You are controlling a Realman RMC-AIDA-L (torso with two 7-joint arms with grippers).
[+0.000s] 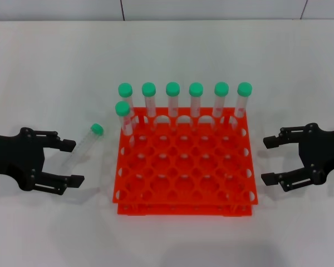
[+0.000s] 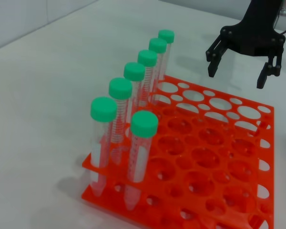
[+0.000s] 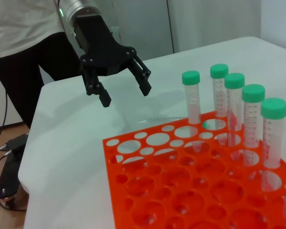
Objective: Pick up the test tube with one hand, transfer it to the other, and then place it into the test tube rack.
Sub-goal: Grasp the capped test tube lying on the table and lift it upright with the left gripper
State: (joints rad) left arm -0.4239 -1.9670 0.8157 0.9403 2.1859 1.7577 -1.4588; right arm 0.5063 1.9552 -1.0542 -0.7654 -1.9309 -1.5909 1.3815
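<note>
A loose test tube (image 1: 87, 143) with a green cap lies on the white table, left of the orange-red rack (image 1: 183, 192). It shows faintly in the right wrist view (image 3: 158, 118). My left gripper (image 1: 77, 163) is open and empty, its fingertips by the tube's lower end, not gripping it. It also shows in the right wrist view (image 3: 125, 95). My right gripper (image 1: 265, 160) is open and empty just right of the rack, and also shows in the left wrist view (image 2: 237, 76). Several capped tubes (image 1: 172, 100) stand in the rack's back rows.
One standing tube (image 1: 123, 118) is in the second row at the rack's left end (image 2: 140, 148). The rack's other holes (image 2: 214, 157) are open. A person (image 3: 24, 52) stands beyond the table's edge, with a cable on the floor (image 3: 7, 143).
</note>
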